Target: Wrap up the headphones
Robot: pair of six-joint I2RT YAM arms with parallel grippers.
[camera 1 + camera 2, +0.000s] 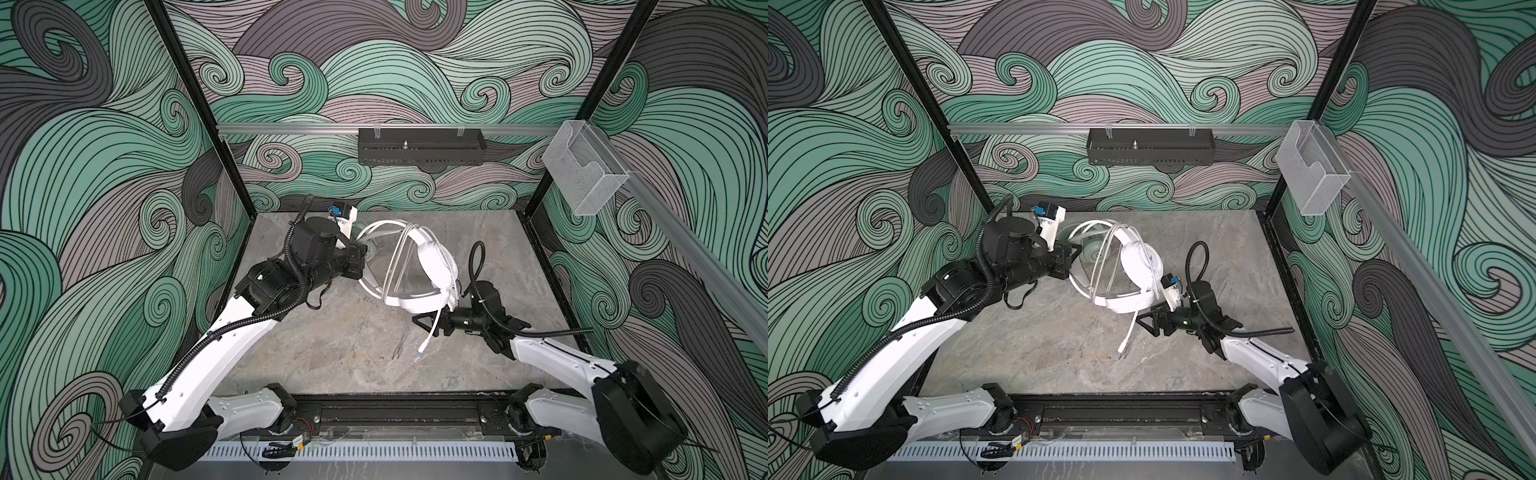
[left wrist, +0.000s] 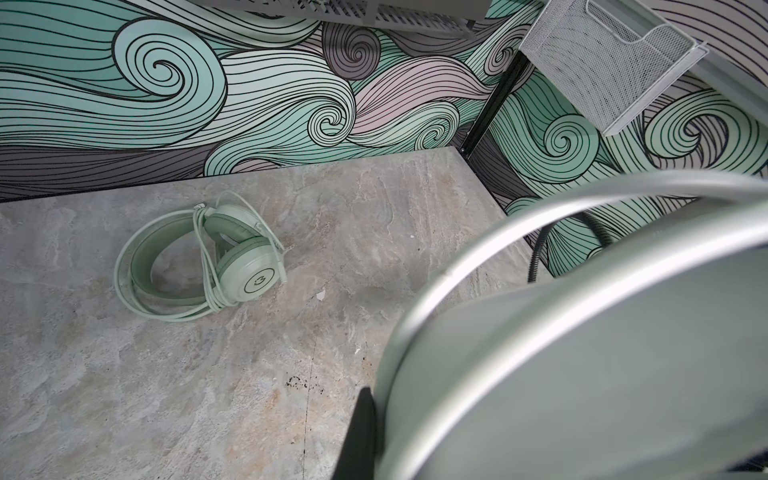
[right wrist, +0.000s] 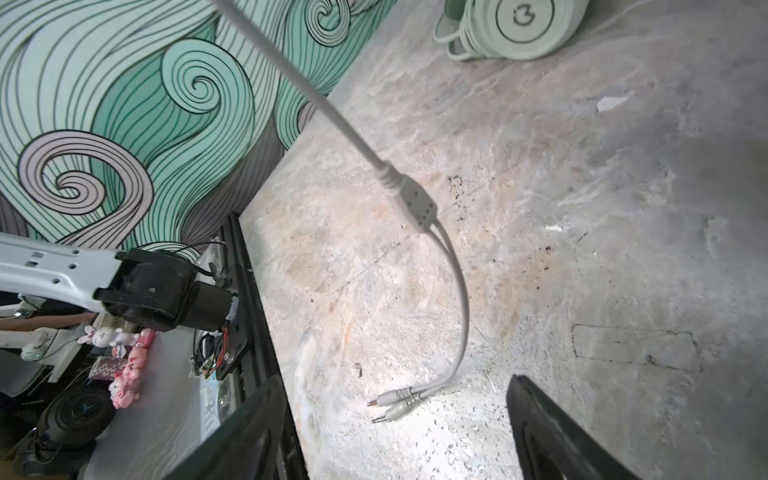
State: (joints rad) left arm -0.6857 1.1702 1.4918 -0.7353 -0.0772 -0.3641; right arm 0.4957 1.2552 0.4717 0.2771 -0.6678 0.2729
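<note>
White headset [image 1: 434,262] hangs clamped in closed left end effector [image 1: 368,270], cable tail [image 3: 415,203] dangling plugs-down between spread right end effector [image 1: 432,326] jaws, ungripped.

2 headsets: white headset [image 1: 434,259], mint green headset [image 2: 232,266] lying beyond it. 1 splitter [image 3: 415,203] and 2 jack plugs [image 3: 392,399] on the white one's cable [image 3: 332,116]. 2 robot arms flank it: left arm [image 1: 232,328], right arm [image 1: 552,353]. Beyond it, 1 black tray [image 1: 419,151], 1 silver-grey mesh bin [image 1: 586,174].

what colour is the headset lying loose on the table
The over-ear headset is pale mint green all over; clearest in the left wrist view.
</note>
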